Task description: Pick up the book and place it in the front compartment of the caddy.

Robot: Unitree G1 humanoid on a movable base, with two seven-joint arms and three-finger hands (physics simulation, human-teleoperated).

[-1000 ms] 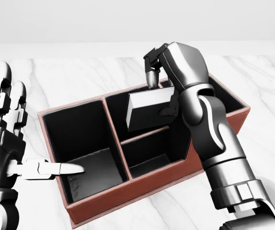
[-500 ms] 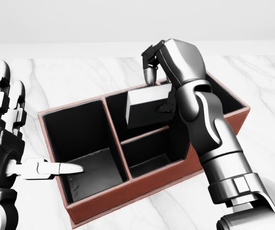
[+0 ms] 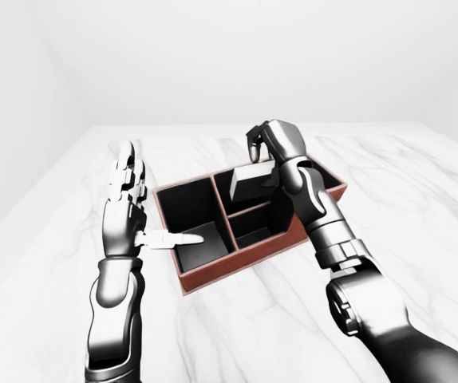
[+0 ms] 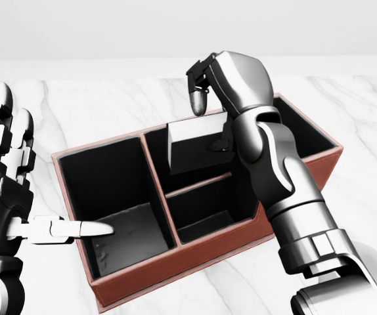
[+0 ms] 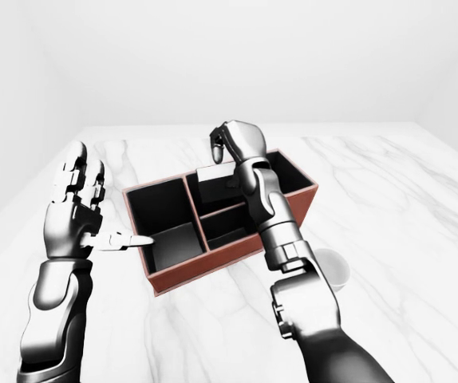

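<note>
Our right hand stands at the upper middle of the head view, above the caddy, and its fingers close on the book — the thumb presses the right edge, one fingertip hangs just over the top edge. The book is black with a white top, tilted, and it is held over the upper middle compartment of the caddy, not yet resting inside any cell.

Compared with one second ago, the hand and the book have risen and shifted a little to the left in the frame; the book now shows more above the partition. We judge that we are lifting it out or re-aiming it, so the placing is not finished — the book must still come down into the proper compartment, which we take to be one of the cells nearer the bottom of the frame.

Our left hand waits at the left edge with the fingers spread and holding nothing; its thumb points across the caddy's left rim. A white cup stands right of the caddy on the marble table.
</note>
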